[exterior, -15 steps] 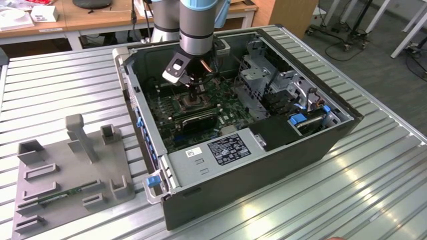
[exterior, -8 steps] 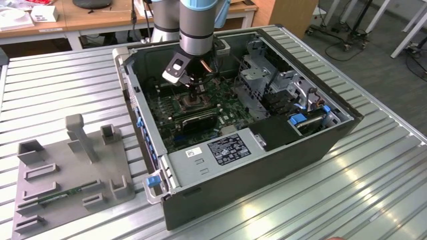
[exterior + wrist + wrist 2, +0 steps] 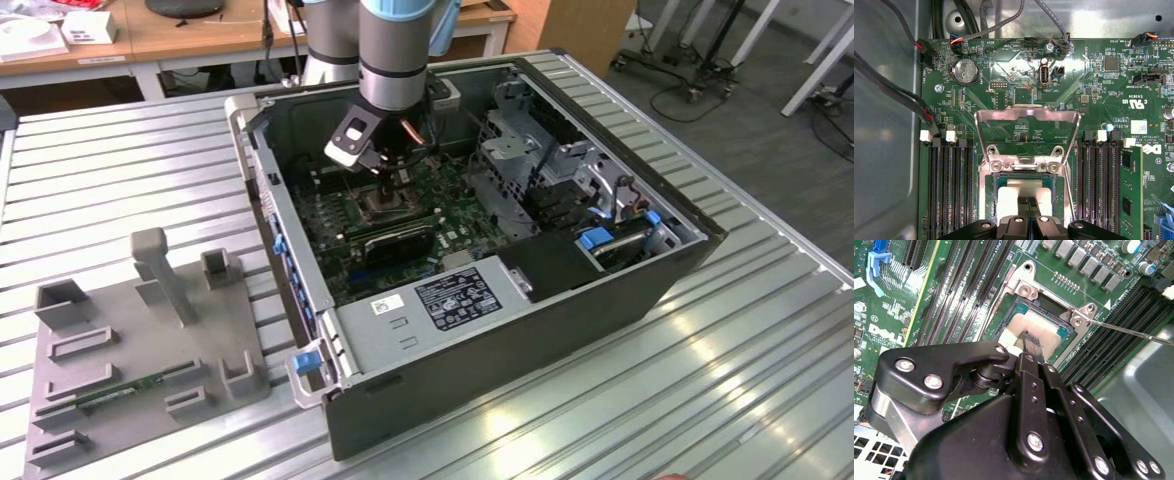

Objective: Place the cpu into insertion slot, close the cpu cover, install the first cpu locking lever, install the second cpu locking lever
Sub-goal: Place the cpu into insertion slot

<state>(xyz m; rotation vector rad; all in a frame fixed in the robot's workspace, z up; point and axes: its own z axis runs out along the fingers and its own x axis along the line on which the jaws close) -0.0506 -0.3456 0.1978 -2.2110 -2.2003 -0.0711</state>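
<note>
Gripper (image 3: 1031,342) fingers pinched shut, nothing btwn them; I've got my tips down at the top face of the small square silver-grey cpu (image 3: 1051,329). Open dark-grey metal PC case (image 3: 534,340) holds green circuit board (image 3: 1019,65) w/ square black-rimmed insertion slot (image 3: 1046,302). Thin silver window-frame cpu cover (image 3: 1026,114) is swung open, hinged at slot's edge. Cpu sits inside slot. Thin steel lever rod (image 3: 1126,331) sticks out from slot's corner.

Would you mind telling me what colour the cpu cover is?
Silver, bare metal: the cpu cover shows best in the first wrist view.
</note>
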